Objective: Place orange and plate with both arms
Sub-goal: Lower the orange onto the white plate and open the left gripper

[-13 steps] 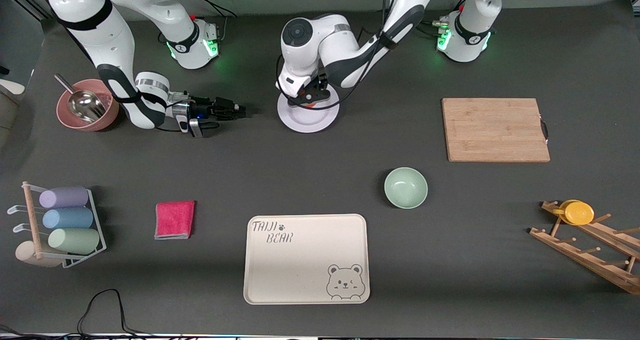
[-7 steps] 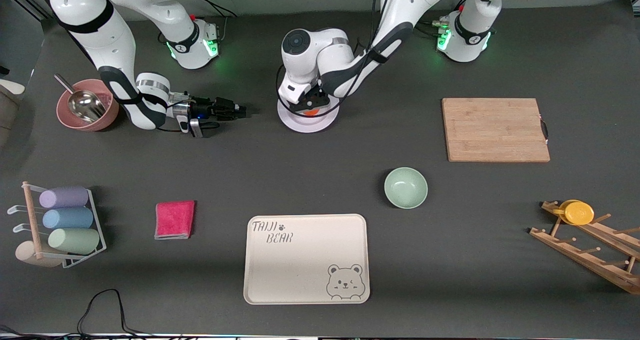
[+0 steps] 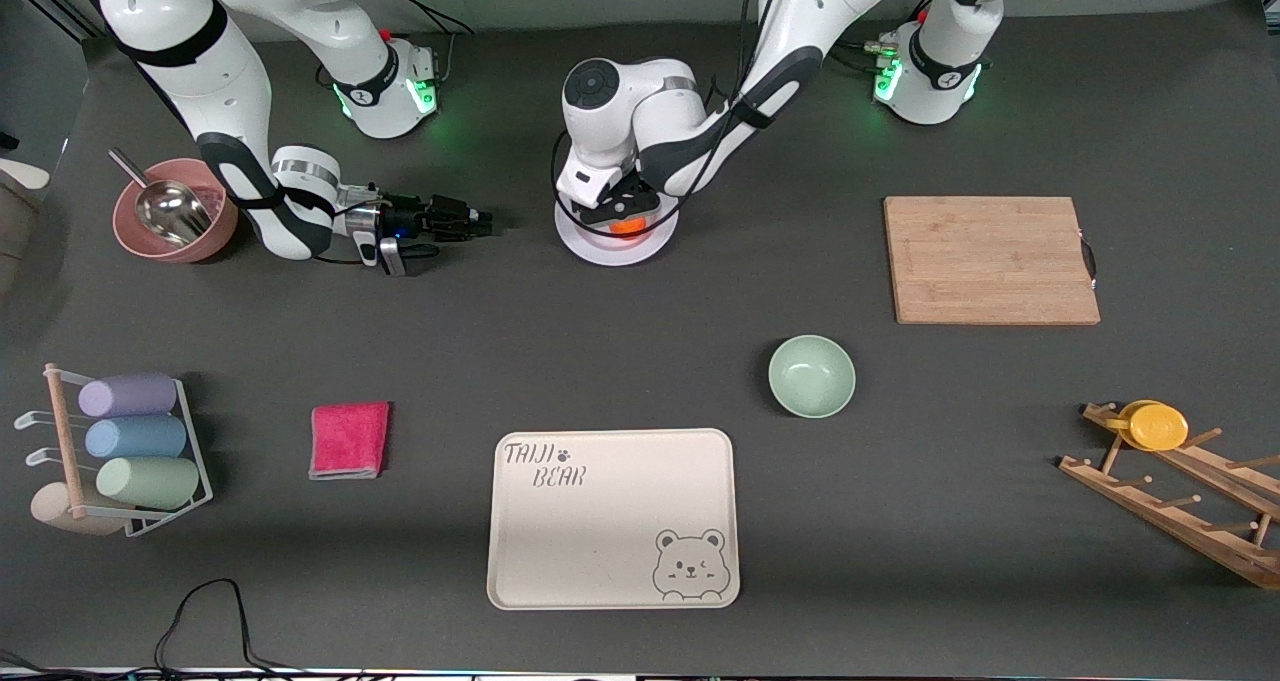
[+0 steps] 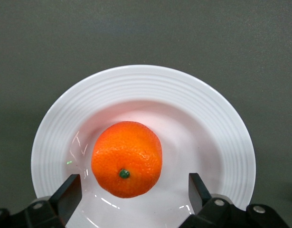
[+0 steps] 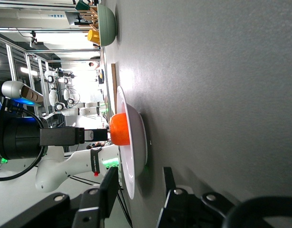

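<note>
The orange (image 3: 628,227) sits in the shallow centre of the pale plate (image 3: 598,251), which lies on the table toward the robots' bases. My left gripper (image 3: 618,209) hovers just over the plate, open, one finger on each side of the orange and not touching it. In the left wrist view the orange (image 4: 127,159) rests on the plate (image 4: 146,85) ahead of the left gripper (image 4: 134,192). My right gripper (image 3: 482,223) lies low and level beside the plate, open and empty, a short gap from its rim. The right wrist view shows the plate (image 5: 136,142) edge-on with the orange (image 5: 119,129) on it.
A mint-green bowl (image 3: 811,375) and a beige bear tray (image 3: 613,518) lie nearer the camera. A wooden board (image 3: 990,259) and a wooden rack with a yellow cup (image 3: 1155,426) are toward the left arm's end. A pink bowl with scoop (image 3: 175,223), red cloth (image 3: 349,439) and cup rack (image 3: 120,451) are toward the right arm's end.
My left gripper has shifted slightly over the plate, and more of the orange now shows below it. The right arm has not moved.
</note>
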`<state>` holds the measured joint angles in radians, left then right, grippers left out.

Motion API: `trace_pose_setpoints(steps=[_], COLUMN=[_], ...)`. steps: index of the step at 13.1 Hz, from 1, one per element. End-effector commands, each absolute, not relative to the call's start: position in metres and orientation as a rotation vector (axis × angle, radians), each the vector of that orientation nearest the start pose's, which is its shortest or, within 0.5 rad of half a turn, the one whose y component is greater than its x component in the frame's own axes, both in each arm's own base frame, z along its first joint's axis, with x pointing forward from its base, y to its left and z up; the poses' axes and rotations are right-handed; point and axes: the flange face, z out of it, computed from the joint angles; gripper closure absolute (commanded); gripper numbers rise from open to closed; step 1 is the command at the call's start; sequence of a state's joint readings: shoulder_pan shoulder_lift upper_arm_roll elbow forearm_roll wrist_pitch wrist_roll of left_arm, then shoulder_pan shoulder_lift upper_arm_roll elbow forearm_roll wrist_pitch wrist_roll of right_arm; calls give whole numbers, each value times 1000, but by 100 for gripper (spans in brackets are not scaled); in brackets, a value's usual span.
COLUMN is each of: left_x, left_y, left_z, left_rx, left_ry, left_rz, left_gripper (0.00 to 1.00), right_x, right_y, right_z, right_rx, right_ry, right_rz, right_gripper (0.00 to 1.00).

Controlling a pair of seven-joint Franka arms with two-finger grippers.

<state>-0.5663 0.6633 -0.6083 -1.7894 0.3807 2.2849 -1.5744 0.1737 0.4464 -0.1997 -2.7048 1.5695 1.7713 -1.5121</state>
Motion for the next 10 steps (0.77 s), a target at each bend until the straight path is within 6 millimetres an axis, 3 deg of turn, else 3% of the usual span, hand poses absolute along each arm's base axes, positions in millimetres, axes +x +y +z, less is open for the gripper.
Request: trace_pose_setpoints(steps=[1, 3, 4, 6, 7, 10], left_x=[288, 304, 321, 371, 397, 473], left_y=[-586, -575, -564, -528, -506, -414], left_z=[239, 252, 268, 320, 347, 426], left_rx=[-3105, -3075, -3052, -3047, -3067, -3129], left_ry=[-397, -394, -374, -370, -366, -264], left_rz=[81, 55, 30, -5, -12, 79], left_gripper=[0, 0, 0, 1, 1, 1], right_x=[293, 295, 295, 298, 299, 303], right_y=[66, 72, 78, 83, 89, 118], right_z=[80, 79, 79, 77, 76, 77], right_rx=[-1868, -1875, -1878, -1897, -1897, -1891], right_ry=[74, 56, 40, 26, 20, -8], right_rz=[45, 53, 61, 61, 58, 35], right_gripper=[55, 55, 55, 55, 55, 55])
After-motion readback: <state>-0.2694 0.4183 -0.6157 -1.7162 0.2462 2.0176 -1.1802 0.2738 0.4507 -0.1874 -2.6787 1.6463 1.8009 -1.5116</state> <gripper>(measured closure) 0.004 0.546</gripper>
